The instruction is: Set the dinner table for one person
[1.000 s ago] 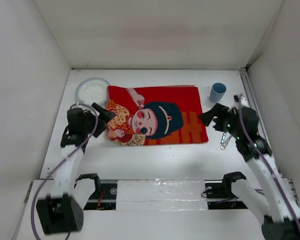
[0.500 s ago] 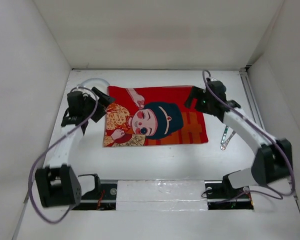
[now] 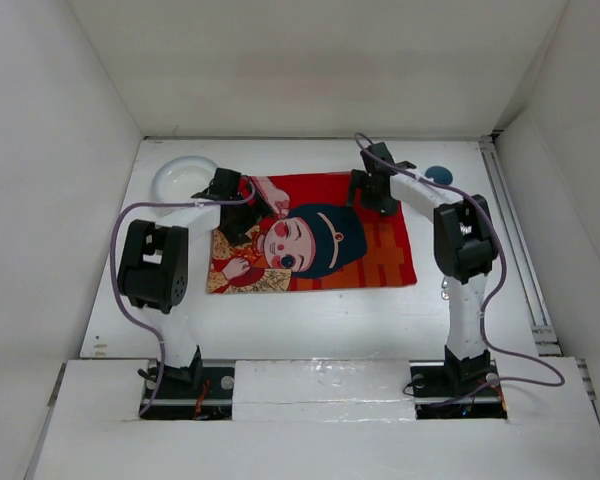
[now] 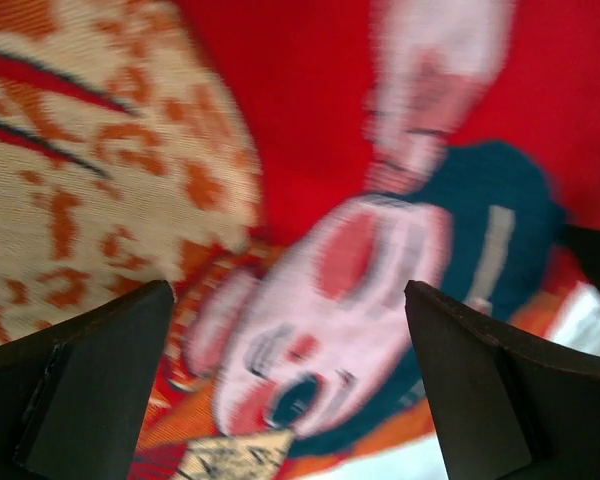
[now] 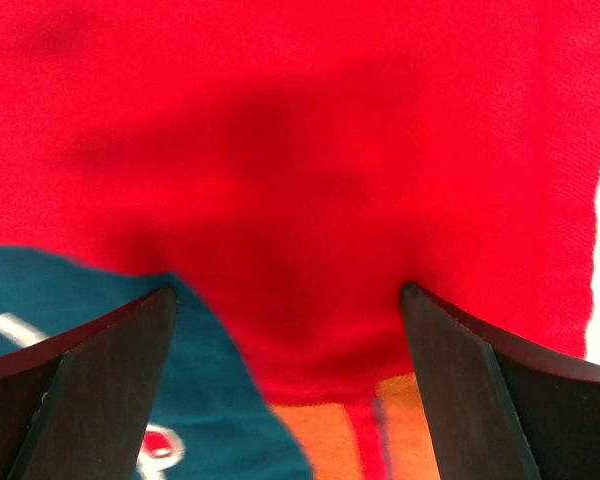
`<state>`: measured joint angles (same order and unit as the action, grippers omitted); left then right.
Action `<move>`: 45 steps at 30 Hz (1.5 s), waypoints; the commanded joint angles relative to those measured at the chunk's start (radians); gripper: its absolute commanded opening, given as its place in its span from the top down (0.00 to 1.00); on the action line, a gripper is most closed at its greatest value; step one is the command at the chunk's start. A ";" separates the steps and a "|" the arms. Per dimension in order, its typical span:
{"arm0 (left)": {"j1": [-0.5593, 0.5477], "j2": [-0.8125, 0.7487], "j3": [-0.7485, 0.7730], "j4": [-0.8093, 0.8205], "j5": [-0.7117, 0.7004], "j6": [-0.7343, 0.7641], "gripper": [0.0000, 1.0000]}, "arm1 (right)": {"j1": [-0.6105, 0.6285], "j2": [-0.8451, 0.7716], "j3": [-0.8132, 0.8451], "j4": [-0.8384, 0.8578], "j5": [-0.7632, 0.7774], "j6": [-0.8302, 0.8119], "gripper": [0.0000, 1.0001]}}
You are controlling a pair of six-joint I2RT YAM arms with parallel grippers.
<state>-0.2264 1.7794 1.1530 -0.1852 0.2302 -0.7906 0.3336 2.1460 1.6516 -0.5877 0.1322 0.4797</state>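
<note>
Both hang over the red cloth (image 3: 370, 250): left claw (image 4: 288, 290) spread above its cartoon face, right claw (image 5: 289, 291) spread above plain red.

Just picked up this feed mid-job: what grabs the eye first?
A red cloth printed with a cartoon face lies in the middle of the matte white tabletop. Both hands are over it, open: the left hand by the printed face, the right hand above plain red. A white round plate sits beside its far-left corner.
</note>
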 commanded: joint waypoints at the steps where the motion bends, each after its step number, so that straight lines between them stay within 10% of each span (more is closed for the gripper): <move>1: -0.004 0.057 0.031 -0.083 -0.095 -0.012 0.01 | -0.007 0.029 0.043 -0.103 -0.017 -0.003 0.01; 16: -0.194 0.175 -0.059 0.019 -0.118 -0.042 0.01 | -0.007 -0.225 -0.292 -0.014 0.026 0.086 0.00; 35: -0.159 -0.031 -0.348 0.052 -0.258 -0.236 0.01 | -0.050 0.132 0.255 -0.293 0.035 -0.069 0.00; 45: -0.125 0.057 -0.159 -0.026 -0.215 -0.164 0.01 | -0.059 -0.032 -0.004 -0.147 0.009 -0.024 0.00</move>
<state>-0.3687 1.7569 1.0073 -0.0086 0.0811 -1.0214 0.2924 2.1700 1.7206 -0.7795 0.1497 0.4248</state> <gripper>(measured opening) 0.989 0.999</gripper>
